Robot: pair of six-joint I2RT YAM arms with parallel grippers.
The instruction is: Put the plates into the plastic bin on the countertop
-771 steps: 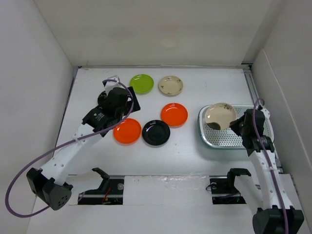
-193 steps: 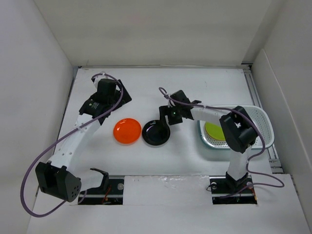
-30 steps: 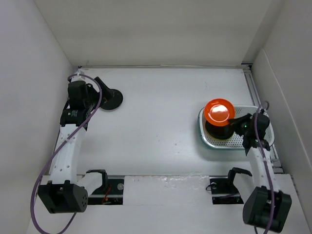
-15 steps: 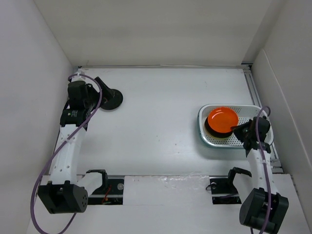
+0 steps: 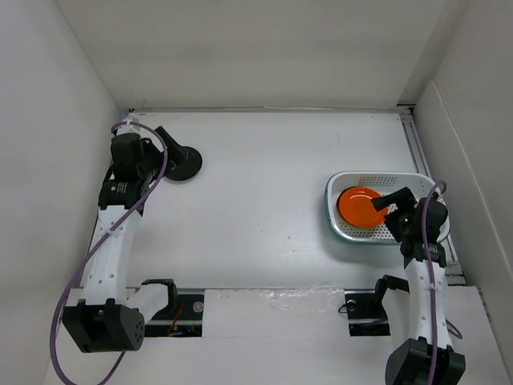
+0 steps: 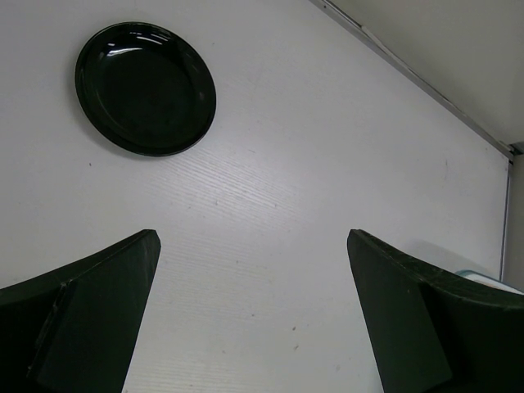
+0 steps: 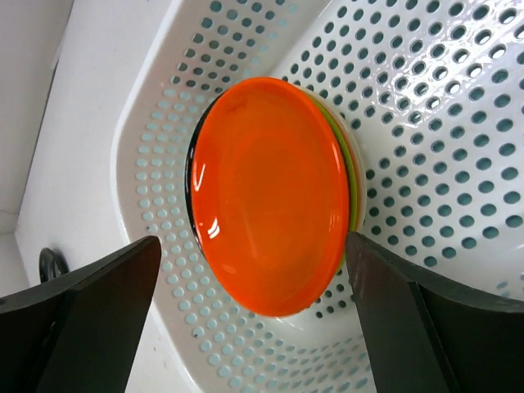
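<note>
Left wrist black plate (image 6: 146,88), right wrist lime rim (image 7: 347,160) under orange plate (image 7: 270,196)

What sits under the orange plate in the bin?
Under the glossy round orange plate, a black plate's edge peeks out one side and a lime green plate's edge the other. Orange and cream rims also show beyond the lime one.

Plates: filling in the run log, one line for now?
orange plate atop stack in plastic bin; black plate on countertop; left gripper open; right gripper open
</note>
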